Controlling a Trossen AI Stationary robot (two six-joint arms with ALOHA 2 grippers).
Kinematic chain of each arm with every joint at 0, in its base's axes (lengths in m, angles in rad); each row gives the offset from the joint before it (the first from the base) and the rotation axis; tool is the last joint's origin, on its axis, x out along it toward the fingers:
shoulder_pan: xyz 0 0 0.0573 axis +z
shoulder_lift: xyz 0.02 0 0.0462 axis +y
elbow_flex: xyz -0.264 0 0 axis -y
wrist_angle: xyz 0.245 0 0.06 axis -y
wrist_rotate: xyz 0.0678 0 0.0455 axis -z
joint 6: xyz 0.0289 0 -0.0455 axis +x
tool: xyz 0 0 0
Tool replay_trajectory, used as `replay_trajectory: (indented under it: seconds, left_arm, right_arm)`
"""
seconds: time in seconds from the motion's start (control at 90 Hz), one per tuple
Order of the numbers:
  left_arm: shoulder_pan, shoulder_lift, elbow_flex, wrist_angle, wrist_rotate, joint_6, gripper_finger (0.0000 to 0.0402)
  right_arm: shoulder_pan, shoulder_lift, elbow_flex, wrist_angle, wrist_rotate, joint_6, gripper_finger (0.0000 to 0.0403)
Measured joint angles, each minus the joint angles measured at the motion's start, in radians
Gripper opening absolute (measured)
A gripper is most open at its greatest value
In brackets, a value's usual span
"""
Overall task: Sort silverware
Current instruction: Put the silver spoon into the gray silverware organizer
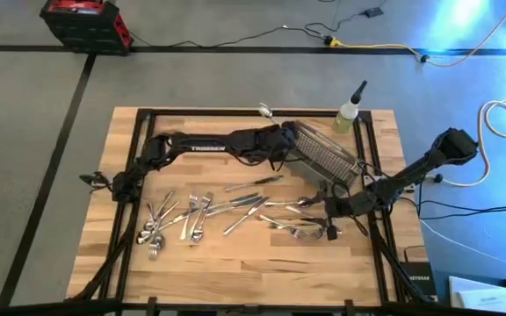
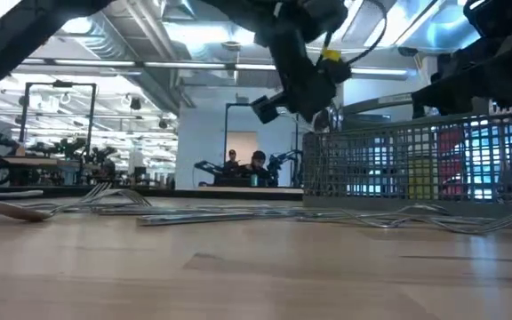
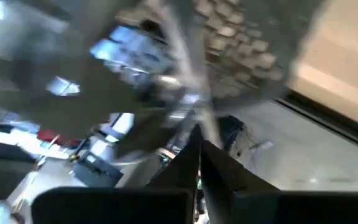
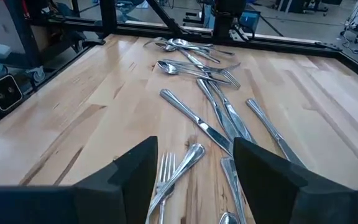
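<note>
While my right hand (image 4: 194, 171) hangs released over a fork (image 4: 165, 180) on the desk (image 1: 235, 263), I'd centre, then pinch; left hand (image 1: 285, 140): grip unclear.

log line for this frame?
left pincer: at mesh basket | right pincer: open, over fork | silverware: loose on table

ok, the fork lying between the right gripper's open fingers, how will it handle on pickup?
Probably stiff: the slim shiny metal fork lies straight and flat on the wooden table. Likely slippery, given its polished handle, so the right gripper could lose it. A spoon handle lies against it and may get dragged along.
</note>
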Motion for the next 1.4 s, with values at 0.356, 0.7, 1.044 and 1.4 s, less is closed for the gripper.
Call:
replay_trajectory:
  seconds: [0.356,0.7,1.044,1.4]
  left_arm:
    - [-0.089,-0.051,0.000,0.120,-0.048,-0.110,0.0001]
    - [-0.111,-0.239,0.000,-0.442,-0.024,-0.979,0.0000]
    - [0.108,-0.697,-0.550,-0.094,0.359,-1.415,0.0000]
    - [0.208,-0.789,-1.416,1.222,0.795,-2.010,0.0000]
  right_arm:
    - [0.000,0.000,0.000,-0.002,0.000,0.015,0.0193]
    - [0.001,0.000,-0.009,-0.029,0.000,0.073,0.0193]
    - [0.001,0.000,-0.029,0.000,0.000,0.076,0.0193]
    - [-0.007,0.000,-0.029,0.080,0.064,0.056,0.0193]
